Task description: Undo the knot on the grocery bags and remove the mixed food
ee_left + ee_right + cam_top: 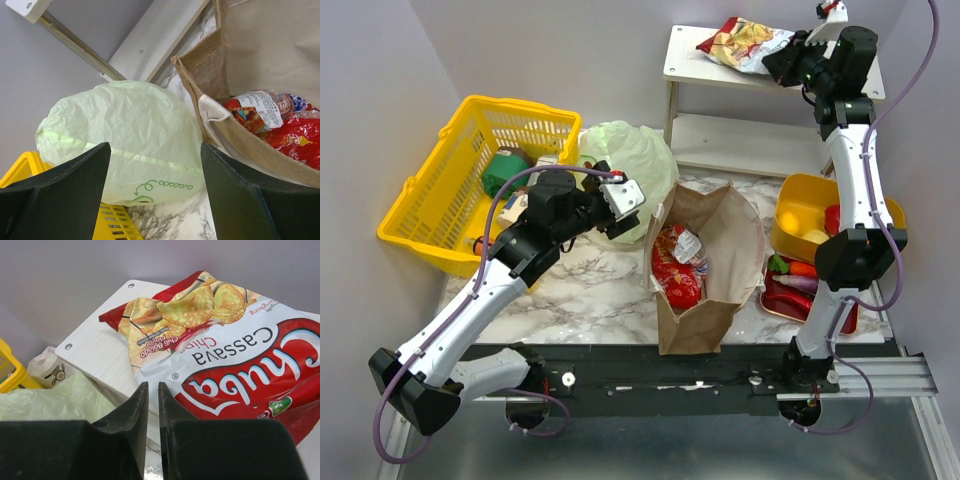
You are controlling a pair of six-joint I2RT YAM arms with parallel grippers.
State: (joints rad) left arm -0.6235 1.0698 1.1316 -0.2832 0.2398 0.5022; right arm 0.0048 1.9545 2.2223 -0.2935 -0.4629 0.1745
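The pale green plastic bag (632, 150) lies between the yellow basket and the brown paper bag (720, 235); its knot does not show in any view. My left gripper (623, 222) hangs open at the green bag's near edge, and the bag (125, 130) fills the space ahead of its open jaws (155, 150). Red snack packets (675, 275) sit inside the paper bag (260, 55). My right gripper (772, 62) is up at the shelf, its jaws (153, 385) a narrow slit apart and empty, just short of a red chips bag (235, 355) lying there.
A yellow mesh basket (430, 200) with a green can stands at the left. A white two-level shelf (690, 55) stands at the back. At the right, a yellow bowl (800, 200) holds yellow fruit and a red tray (782, 300) holds carrot, eggplant and chili.
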